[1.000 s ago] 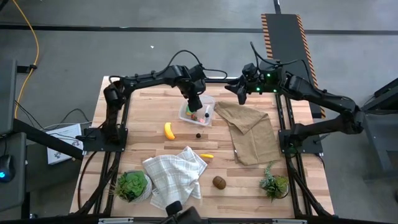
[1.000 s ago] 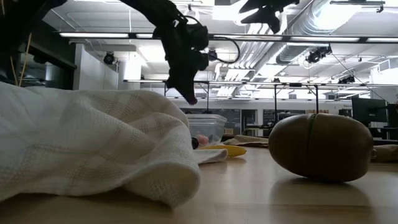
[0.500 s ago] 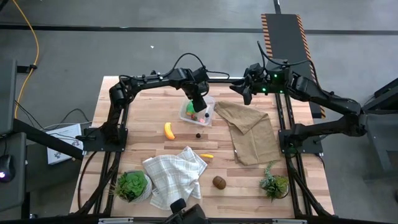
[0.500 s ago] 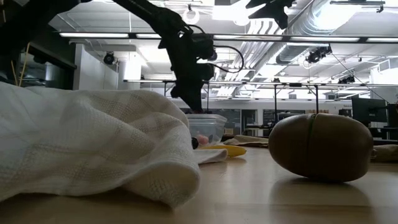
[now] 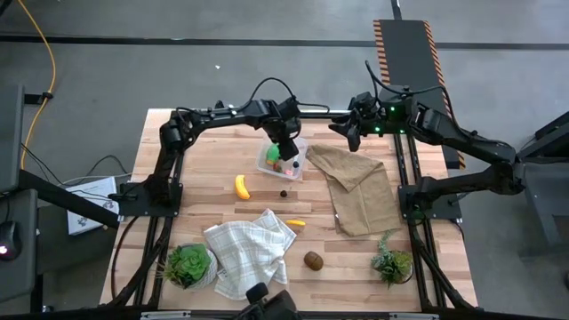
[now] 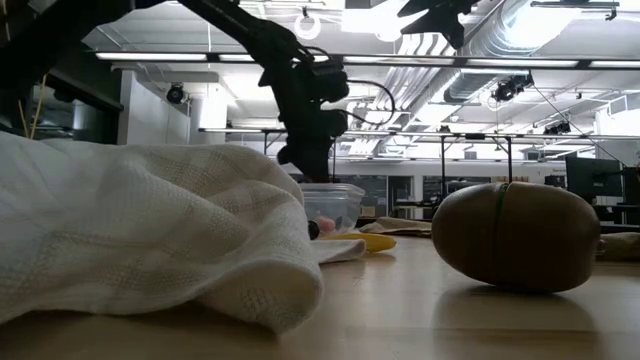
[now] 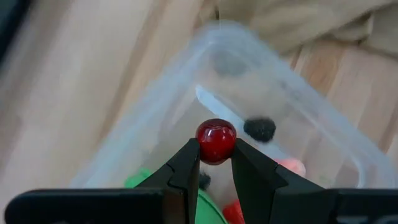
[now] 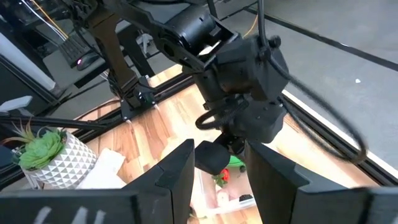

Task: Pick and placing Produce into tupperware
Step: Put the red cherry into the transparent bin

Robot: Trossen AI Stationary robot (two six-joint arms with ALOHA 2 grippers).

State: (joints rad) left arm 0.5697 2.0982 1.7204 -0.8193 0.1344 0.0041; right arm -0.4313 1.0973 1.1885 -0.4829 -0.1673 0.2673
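My left gripper (image 7: 216,150) hangs over the clear tupperware (image 5: 295,168), shut on a small red berry (image 7: 216,140). Inside the tupperware (image 7: 283,87) lie a dark berry (image 7: 259,129), a pink piece (image 7: 290,167) and a green piece (image 7: 139,180). On the table lie the banana (image 5: 241,186), a dark berry (image 5: 284,191), the small yellow piece (image 5: 295,222) and the brown kiwi (image 5: 313,260). My right gripper (image 8: 217,167) is open, held in the air near the table's far edge, right of the tupperware. My left gripper pinches the red berry (image 7: 216,140) between its two fingertips (image 7: 189,163), at their very ends. The fingers come from above, pointing down. The berry is lifted clear, above the inside of the tupperware.
A brown cloth (image 5: 360,188) lies right of the tupperware. A white checked cloth (image 5: 251,251) lies near the front edge and fills the low view's left (image 6: 150,240). Potted plants stand at the near left (image 5: 188,264) and near right (image 5: 392,263).
My left gripper, still shut on the red berry, has moved a little toward the table's right and down, ending lower over the tupperware. My right gripper has shifted slightly toward the right early on and has kept still since.
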